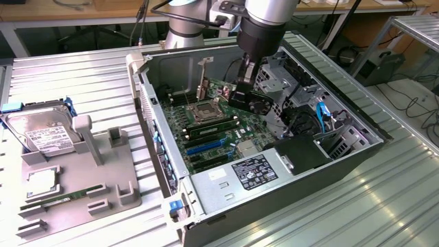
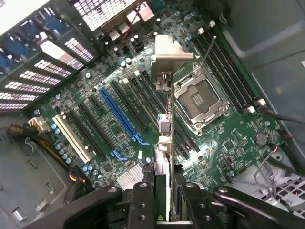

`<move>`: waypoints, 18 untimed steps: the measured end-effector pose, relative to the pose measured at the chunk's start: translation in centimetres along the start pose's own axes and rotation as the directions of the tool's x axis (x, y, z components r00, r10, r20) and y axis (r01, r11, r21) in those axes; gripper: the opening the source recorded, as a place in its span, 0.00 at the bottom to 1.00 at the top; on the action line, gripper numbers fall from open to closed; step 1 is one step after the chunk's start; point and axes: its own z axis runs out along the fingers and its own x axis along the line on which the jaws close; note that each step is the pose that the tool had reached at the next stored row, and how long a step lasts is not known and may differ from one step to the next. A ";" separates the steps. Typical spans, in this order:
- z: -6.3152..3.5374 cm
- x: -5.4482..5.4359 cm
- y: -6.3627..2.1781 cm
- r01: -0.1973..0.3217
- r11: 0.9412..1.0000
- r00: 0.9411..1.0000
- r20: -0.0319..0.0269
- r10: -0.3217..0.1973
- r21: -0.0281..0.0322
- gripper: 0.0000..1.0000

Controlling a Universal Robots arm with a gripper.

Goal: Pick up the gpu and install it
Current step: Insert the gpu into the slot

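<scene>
Gpu [image 2: 164,157] clamped edge-on between gripper [image 2: 165,193] fingers [image 2: 142,205], bracket end jutting over motherboard [image 2: 224,140].

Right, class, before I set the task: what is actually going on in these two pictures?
A robot arm is working inside an open computer case. Its gripper is closed on the gpu, holding it edge-on above the motherboard, next to the processor socket. The card hangs clear of the expansion slots and does not look seated in any of them. On the exterior view's left, a hard drive sits in a grey holder outside the case.
</scene>
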 end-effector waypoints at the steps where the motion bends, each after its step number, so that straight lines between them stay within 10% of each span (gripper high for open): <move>1: 0.01 0.0 0.00 0.063 0.998 0.998 -0.002 -0.063 -0.001 0.26; 18: 0.03 0.0 0.00 0.283 0.959 0.959 -0.006 -0.283 -0.008 0.26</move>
